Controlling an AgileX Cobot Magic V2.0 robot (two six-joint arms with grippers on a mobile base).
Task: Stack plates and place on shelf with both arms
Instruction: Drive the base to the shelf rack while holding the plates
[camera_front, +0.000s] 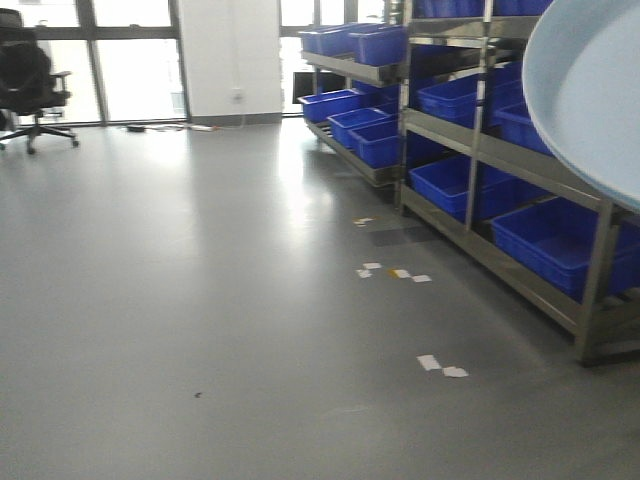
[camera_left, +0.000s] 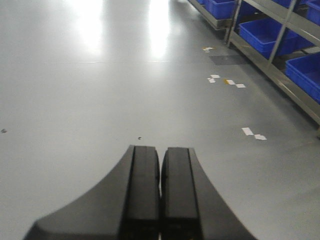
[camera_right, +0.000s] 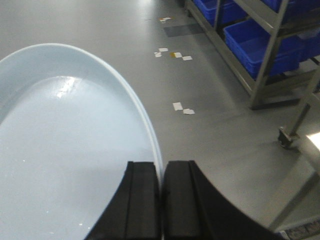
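On plate (camera_right: 60, 150) rim, right claw (camera_right: 161, 169), tight.

The plate (camera_front: 590, 90) hangs right, before the rack (camera_front: 597, 280) holding bins (camera_front: 455, 185).

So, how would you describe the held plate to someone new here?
Start at the metal shelf rack on the right. In front of it hangs a plate, rim pinched by the right end effector. It is pale and round, unlike the blue bins.
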